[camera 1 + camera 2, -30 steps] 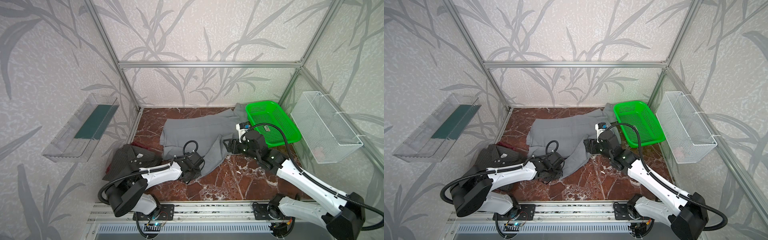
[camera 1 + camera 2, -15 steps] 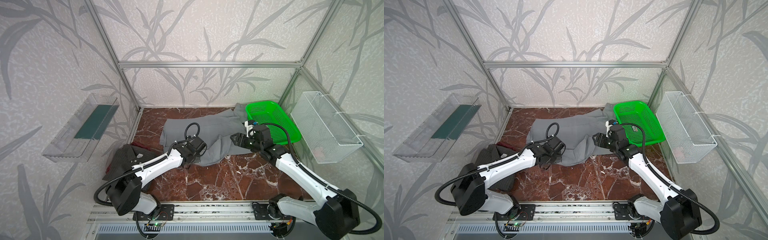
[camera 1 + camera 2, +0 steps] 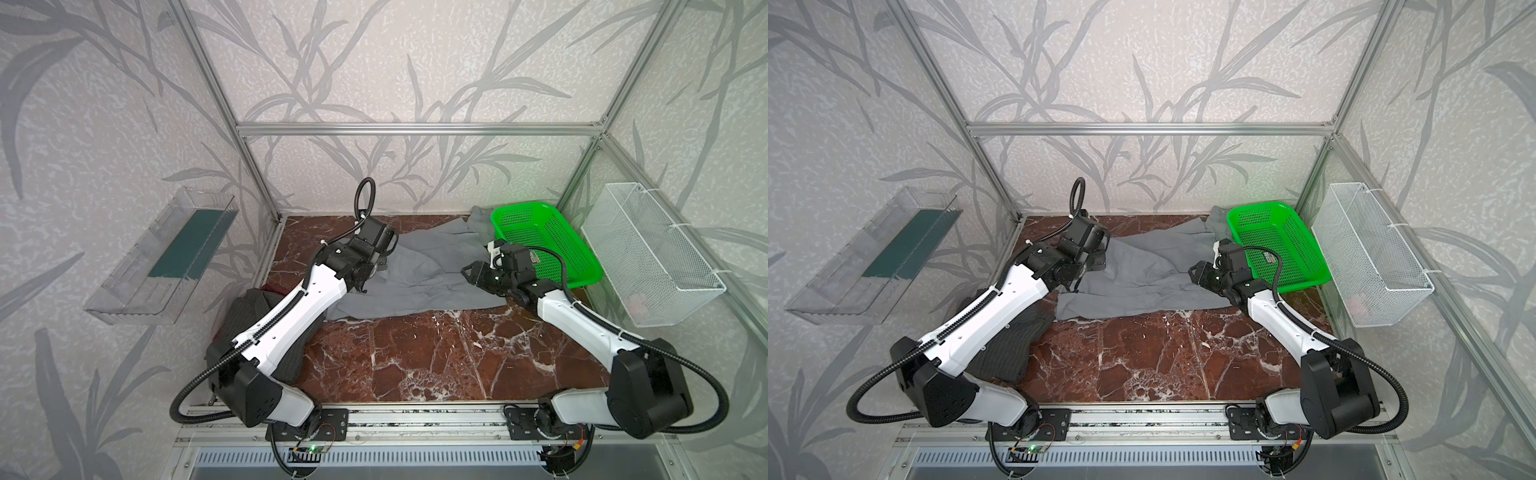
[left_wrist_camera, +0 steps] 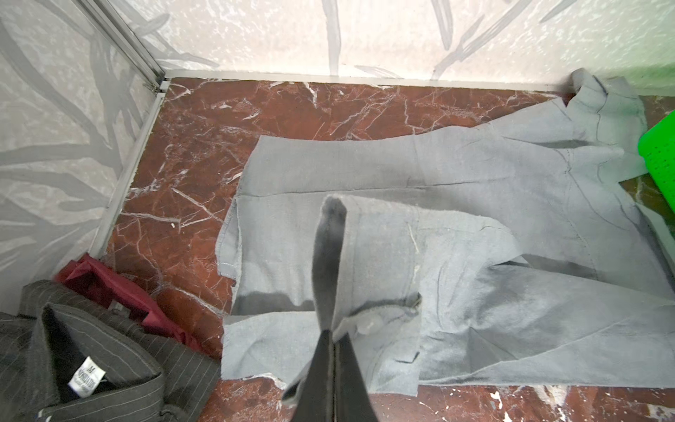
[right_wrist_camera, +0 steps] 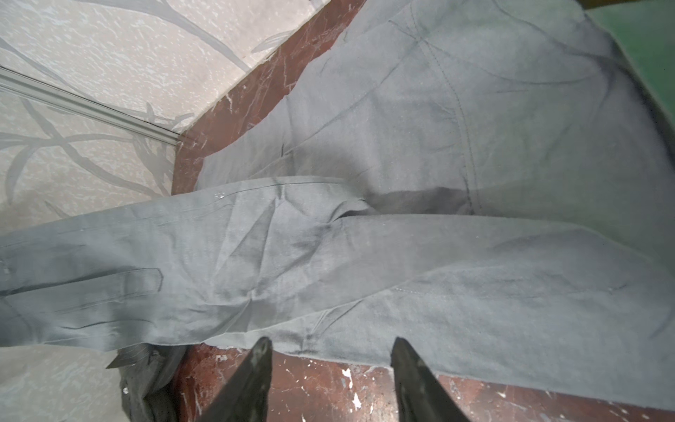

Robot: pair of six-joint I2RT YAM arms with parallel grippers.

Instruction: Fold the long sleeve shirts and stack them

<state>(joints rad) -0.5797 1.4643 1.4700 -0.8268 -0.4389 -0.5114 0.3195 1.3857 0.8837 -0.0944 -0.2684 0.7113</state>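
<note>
Two shirts lie on the marble table [image 3: 415,361]. Much of the striped shirt [image 3: 1003,351], near left, hides under the left arm [image 3: 291,316]. Creased grey shirt [image 3: 419,274] lies flat, far middle, beside the green mesh basket [image 3: 523,206]. Left gripper [image 4: 330,336] pinches its sleeve [image 4: 380,248]; right gripper [image 5: 331,342] hangs open over its right end. Red cloth [image 4: 106,288] peeks out by the striped shirt.
</note>
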